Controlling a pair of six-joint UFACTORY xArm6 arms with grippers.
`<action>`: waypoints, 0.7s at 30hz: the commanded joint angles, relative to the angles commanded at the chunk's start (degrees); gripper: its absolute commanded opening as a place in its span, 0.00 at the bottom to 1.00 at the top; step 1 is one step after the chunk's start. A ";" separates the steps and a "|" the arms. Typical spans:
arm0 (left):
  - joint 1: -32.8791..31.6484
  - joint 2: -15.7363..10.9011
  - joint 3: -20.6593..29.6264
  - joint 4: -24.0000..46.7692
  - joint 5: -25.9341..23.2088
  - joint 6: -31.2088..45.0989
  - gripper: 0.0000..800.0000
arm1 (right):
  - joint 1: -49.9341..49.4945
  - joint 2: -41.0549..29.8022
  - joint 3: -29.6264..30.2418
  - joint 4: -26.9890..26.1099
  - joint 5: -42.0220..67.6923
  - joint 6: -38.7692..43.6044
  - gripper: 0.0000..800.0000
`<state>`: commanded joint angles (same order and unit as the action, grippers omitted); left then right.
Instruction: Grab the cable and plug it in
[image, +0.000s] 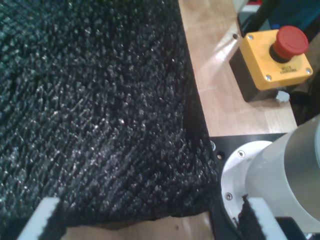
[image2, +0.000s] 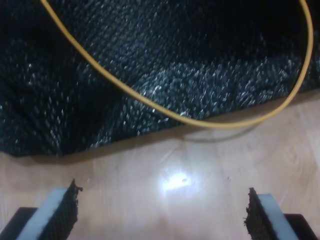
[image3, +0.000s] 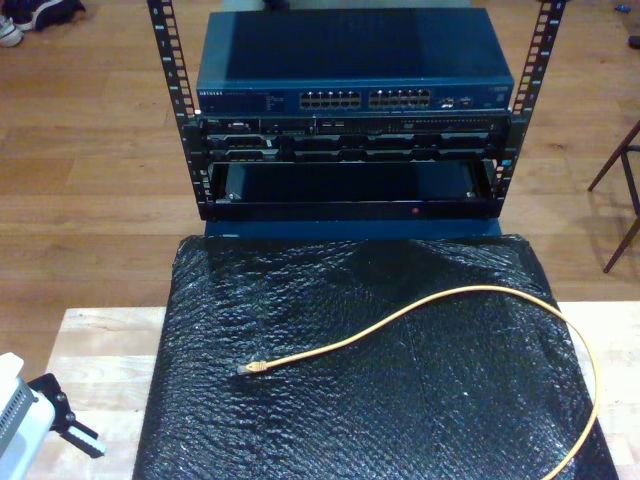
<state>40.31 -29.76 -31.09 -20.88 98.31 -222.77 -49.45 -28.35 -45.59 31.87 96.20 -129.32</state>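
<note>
The thin yellow-orange cable (image3: 420, 308) lies in a long loose curve on a crinkly black bubble-textured mat (image3: 380, 400) spread over the pale wooden bench (image3: 100, 350), its small clear plug toward the exterior view's left. Beyond stands a blue network switch (image3: 355, 60) in a black metal rack. The second claw (image2: 162, 210) hangs released, pads wide apart over bare wood, the cable looping just beyond them. The first claw (image: 155, 220) is also spread open, beside a yellow box with a red button (image: 272, 57).
</note>
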 joint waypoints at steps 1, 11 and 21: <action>0.00 0.00 0.00 0.00 0.00 0.00 1.00 | 0.18 0.44 -0.35 0.88 1.05 0.09 1.00; 0.00 0.44 0.79 0.00 -0.09 0.00 1.00 | 3.96 2.46 -2.64 5.36 2.64 2.55 1.00; 0.00 0.62 0.88 0.00 -0.18 0.00 1.00 | 9.41 3.25 -2.99 7.91 2.46 6.51 1.00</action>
<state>40.31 -29.14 -30.21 -20.88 98.13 -222.77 -40.04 -25.10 -48.58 39.78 98.66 -122.81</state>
